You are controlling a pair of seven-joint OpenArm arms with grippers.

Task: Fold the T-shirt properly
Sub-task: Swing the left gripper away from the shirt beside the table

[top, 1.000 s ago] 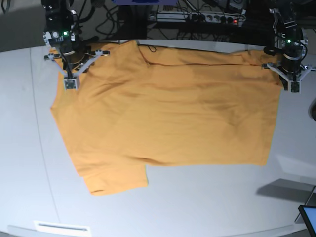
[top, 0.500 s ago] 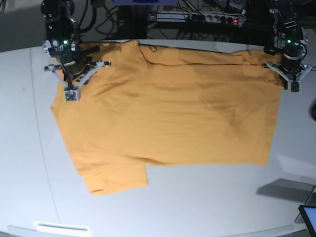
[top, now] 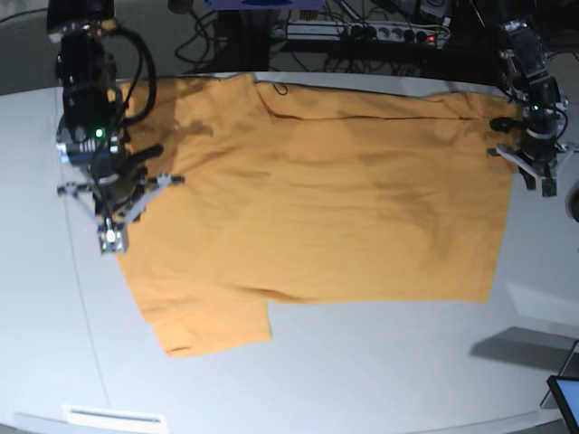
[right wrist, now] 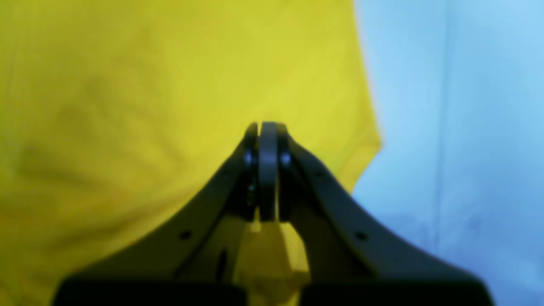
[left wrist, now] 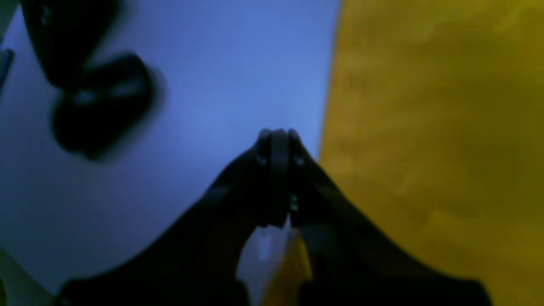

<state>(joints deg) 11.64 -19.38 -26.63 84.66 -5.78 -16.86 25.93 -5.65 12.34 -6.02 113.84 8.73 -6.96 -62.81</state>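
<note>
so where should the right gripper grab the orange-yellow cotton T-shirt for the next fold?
Probably the loose short sleeve of the orange-yellow cotton T-shirt, taken from its free outer edge on the camera-near side: it sticks out past the flat body. The right gripper, shut, hangs closest.

Base view: even overhead light, sharp focus, curved distortion at the counter [top: 362, 380] edges, soft shadows beside the T-shirt [top: 317, 208]. Both wrist views: blurred, the left dim and blue-tinted, the right bright; pincer silhouettes dark, cloth out of focus.
</note>
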